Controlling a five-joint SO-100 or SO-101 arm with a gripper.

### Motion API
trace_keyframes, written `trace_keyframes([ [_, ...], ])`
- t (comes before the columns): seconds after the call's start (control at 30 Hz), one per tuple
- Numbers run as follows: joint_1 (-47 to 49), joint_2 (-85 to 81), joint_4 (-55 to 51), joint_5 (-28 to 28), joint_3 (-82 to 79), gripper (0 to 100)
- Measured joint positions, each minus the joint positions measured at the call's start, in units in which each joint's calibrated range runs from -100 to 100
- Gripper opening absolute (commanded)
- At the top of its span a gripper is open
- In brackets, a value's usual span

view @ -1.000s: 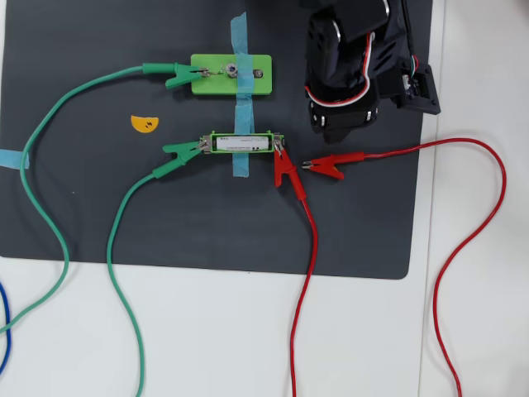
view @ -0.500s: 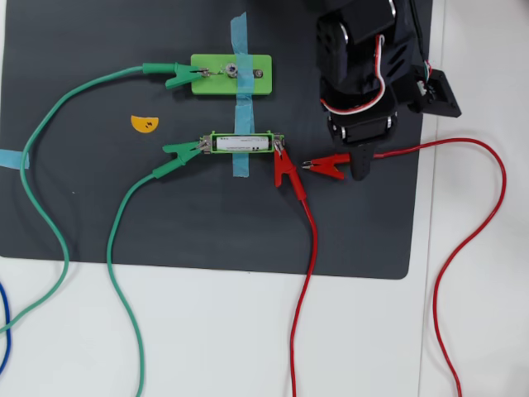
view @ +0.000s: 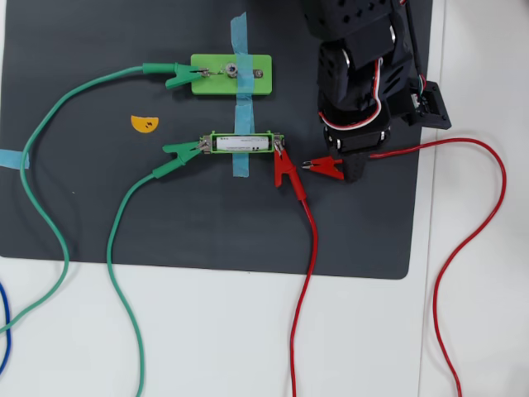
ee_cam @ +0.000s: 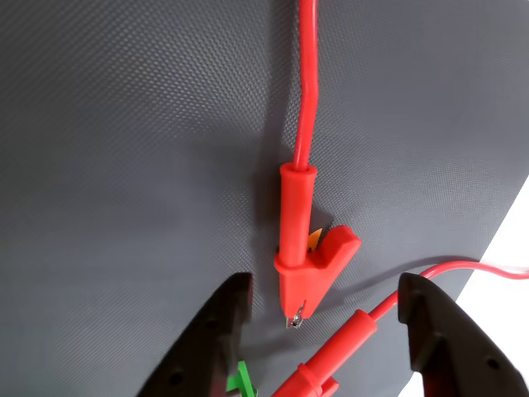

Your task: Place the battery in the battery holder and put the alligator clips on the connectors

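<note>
On dark mat (view: 99,215), battery (view: 242,144) sits inside battery holder (view: 245,134), taped down. Green clip (view: 183,150) grips holder's left tab, red clip (view: 285,169) bites right tab. Loose red clip (ee_cam: 304,260) lies flat on mat just right of it. Gripper (ee_cam: 324,308) hangs over loose clip, spread wide, fingers (ee_cam: 216,335) either side, nothing grasped. Bulb block (view: 231,74) above holds second green clip (view: 183,76).
</note>
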State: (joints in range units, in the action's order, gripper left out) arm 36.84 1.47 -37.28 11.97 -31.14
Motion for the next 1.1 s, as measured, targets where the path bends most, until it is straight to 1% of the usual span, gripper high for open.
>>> trace_keyframes([
  [0.43, 0.00, 5.21, 0.00, 0.00, 3.11, 18],
  [1.1, -2.35, 5.71, 0.00, 1.19, 4.18, 18],
])
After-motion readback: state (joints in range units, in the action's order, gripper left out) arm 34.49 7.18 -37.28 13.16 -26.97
